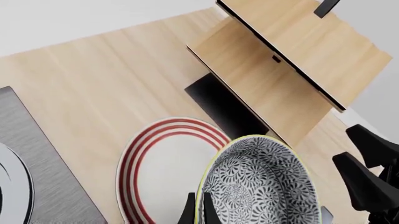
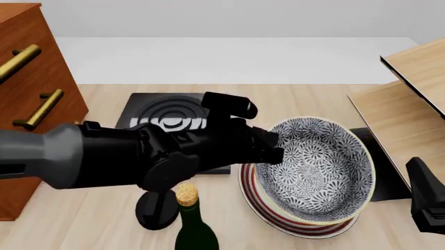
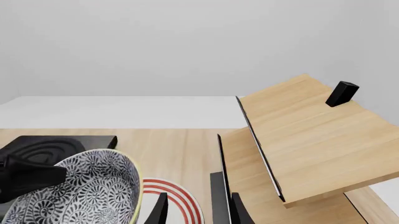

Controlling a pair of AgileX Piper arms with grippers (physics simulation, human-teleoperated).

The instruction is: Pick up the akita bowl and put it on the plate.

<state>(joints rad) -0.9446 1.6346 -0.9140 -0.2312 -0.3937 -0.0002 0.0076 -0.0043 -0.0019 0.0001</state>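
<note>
The akita bowl (image 2: 316,166), blue-and-white patterned with a pale rim, hangs tilted over the plate (image 2: 278,217), a white plate with red rings. My left gripper (image 2: 273,151) is shut on the bowl's left rim. In the left wrist view two fingers (image 1: 189,211) stand apart at the right edge, clear of the rim of the bowl (image 1: 262,186), with the plate (image 1: 163,168) beside and below it. I cannot tell whether the bowl touches the plate. My right gripper (image 2: 425,204) waits open at the right of the bowl. Its wrist view shows the bowl (image 3: 81,191) and part of the plate (image 3: 177,198).
A black stove (image 2: 170,117) with grey rings lies behind the left arm. A wooden cabinet (image 2: 28,78) stands at the far left, and a corked bottle (image 2: 191,224) stands at the front edge. A tilted wooden shelf unit (image 2: 410,104) fills the right side.
</note>
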